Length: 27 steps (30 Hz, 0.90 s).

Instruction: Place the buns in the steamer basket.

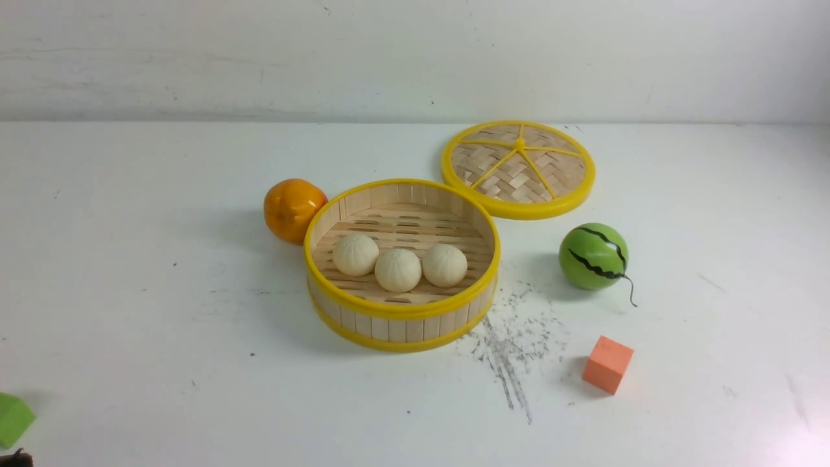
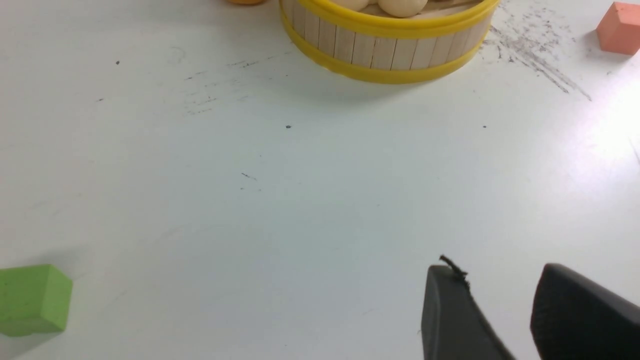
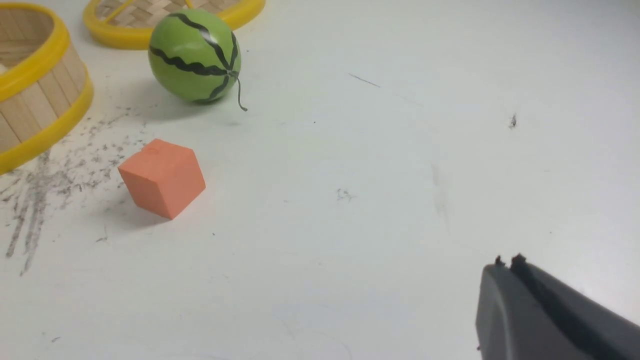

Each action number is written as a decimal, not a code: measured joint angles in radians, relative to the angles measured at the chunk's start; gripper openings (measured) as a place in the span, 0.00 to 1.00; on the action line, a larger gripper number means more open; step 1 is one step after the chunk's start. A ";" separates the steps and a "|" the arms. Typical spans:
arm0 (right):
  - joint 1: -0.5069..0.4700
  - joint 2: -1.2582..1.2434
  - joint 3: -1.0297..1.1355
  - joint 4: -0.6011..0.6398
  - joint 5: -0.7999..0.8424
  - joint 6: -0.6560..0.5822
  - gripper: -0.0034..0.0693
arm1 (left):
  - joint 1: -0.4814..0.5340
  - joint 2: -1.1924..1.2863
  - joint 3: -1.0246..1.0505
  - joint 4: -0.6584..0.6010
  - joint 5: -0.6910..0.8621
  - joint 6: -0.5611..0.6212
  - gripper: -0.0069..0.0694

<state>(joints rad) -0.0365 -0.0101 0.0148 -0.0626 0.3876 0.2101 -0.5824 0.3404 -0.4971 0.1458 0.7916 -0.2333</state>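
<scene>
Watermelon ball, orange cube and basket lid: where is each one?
Watermelon ball (image 1: 593, 256), front view, middle of its green skin.
Orange cube (image 1: 607, 364), front view, its front face.
Basket lid (image 1: 519, 170), front view, woven centre.

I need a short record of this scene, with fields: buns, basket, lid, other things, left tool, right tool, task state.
buns: three, in a row inside the basket
basket: upright on the table, uncovered
lid: flat on the table behind the basket, to the right
other things: orange at the basket's left; watermelon ball, orange cube, green block
left tool: open, empty
right tool: shut, empty
task state: looks done
</scene>
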 joint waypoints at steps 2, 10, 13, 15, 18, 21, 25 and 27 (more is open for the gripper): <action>0.000 0.000 0.000 0.000 0.000 0.000 0.03 | 0.000 0.000 0.000 0.000 0.000 0.000 0.40; 0.000 0.000 0.000 0.000 0.000 0.000 0.03 | 0.000 0.000 0.000 0.001 0.000 0.000 0.40; 0.000 0.000 0.000 0.001 0.000 0.000 0.03 | 0.000 0.000 0.002 0.001 0.000 0.000 0.40; 0.000 0.000 0.000 0.001 0.000 0.000 0.04 | 0.000 0.000 0.005 0.001 0.000 0.000 0.40; 0.000 0.000 0.000 0.001 0.000 0.000 0.04 | 0.000 -0.002 0.021 0.001 -0.014 0.000 0.40; 0.000 0.000 0.000 0.001 0.000 0.000 0.04 | 0.000 -0.027 0.068 0.000 -0.116 0.000 0.38; 0.000 0.000 0.000 0.001 0.000 0.000 0.05 | 0.014 -0.096 0.153 0.000 -0.298 -0.016 0.25; 0.000 0.000 0.000 0.001 0.000 0.000 0.05 | 0.080 -0.170 0.250 -0.015 -0.482 -0.020 0.09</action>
<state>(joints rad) -0.0365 -0.0101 0.0148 -0.0618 0.3876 0.2101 -0.5020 0.1706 -0.2469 0.1308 0.3095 -0.2532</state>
